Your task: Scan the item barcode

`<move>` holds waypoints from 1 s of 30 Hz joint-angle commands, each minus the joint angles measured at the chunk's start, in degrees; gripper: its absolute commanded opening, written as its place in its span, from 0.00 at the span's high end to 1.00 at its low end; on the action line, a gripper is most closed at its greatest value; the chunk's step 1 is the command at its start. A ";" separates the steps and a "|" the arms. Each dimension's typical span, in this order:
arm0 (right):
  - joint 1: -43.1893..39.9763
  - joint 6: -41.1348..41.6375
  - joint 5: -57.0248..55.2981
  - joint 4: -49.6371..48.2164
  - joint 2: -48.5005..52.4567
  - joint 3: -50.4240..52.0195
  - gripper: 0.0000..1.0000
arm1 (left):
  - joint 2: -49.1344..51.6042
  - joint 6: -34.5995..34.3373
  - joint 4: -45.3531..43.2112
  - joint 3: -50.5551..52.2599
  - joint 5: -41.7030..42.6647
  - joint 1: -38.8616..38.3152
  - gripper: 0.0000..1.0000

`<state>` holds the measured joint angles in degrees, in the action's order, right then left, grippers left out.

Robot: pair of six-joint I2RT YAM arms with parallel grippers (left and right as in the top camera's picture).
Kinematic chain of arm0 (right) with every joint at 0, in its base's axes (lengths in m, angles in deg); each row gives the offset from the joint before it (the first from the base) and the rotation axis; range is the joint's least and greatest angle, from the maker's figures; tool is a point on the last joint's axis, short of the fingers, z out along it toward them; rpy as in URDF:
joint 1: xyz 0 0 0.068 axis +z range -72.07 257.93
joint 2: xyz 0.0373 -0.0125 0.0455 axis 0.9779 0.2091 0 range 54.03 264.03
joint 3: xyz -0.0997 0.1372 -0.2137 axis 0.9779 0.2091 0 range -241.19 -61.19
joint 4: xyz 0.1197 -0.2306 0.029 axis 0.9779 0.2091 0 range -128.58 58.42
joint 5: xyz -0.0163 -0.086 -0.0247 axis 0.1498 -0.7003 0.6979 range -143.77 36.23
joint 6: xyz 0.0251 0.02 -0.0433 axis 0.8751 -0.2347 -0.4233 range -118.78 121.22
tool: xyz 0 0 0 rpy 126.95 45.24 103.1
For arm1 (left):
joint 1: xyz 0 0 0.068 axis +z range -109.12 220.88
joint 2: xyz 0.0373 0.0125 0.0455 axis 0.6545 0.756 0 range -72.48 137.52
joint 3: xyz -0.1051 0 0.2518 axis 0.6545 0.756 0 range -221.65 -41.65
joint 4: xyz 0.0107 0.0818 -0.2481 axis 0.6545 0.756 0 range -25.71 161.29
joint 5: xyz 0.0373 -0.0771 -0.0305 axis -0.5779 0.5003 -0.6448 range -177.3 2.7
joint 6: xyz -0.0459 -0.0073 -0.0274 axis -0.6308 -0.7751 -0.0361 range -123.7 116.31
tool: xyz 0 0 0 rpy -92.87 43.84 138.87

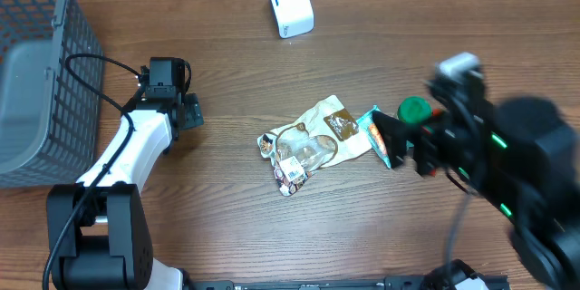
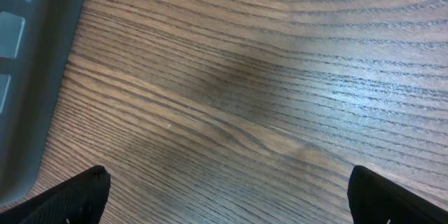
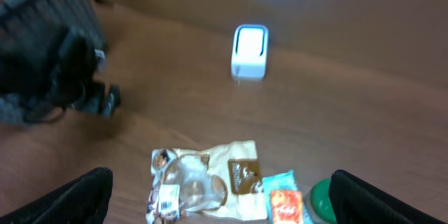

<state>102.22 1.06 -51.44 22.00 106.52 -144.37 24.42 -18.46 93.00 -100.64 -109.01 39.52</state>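
Observation:
A cream and clear snack bag (image 1: 313, 143) lies crumpled at the table's middle, with a small white label (image 3: 168, 196) near its left end. To its right sit a teal and orange packet (image 1: 373, 136) and a green-capped item (image 1: 414, 109). The white scanner (image 1: 290, 4) stands at the far edge. My right gripper (image 1: 406, 143) hovers open over the teal packet, holding nothing; the right wrist view shows the bag (image 3: 203, 182) between its fingertips (image 3: 84, 196). My left gripper (image 1: 188, 113) is open over bare wood, well to the left of the bag.
A grey mesh basket (image 1: 36, 63) fills the far left, and its rim (image 2: 28, 77) shows in the left wrist view. The left arm (image 3: 70, 77) and the scanner (image 3: 250, 51) appear in the right wrist view.

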 commanded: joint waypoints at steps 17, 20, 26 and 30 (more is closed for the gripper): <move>-4.98 0.20 -0.09 3.13 -21.88 -0.02 0.00 | 0.48 0.61 -0.07 -1.03 -0.72 0.26 0.00; -6.16 0.17 -0.09 6.73 -22.03 -0.02 0.00 | 0.48 0.61 -0.07 -1.03 -0.72 0.26 0.00; -6.75 0.20 -0.09 17.16 -23.56 -0.02 0.00 | 0.48 0.61 -0.07 -1.03 -0.72 0.26 0.00; -6.75 0.20 -0.09 25.20 -24.17 -0.02 0.00 | 0.48 0.61 -0.07 -1.03 -0.72 0.26 0.00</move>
<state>95.88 1.08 -51.40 44.55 83.51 -144.32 24.42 -18.46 93.00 -100.64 -109.01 39.52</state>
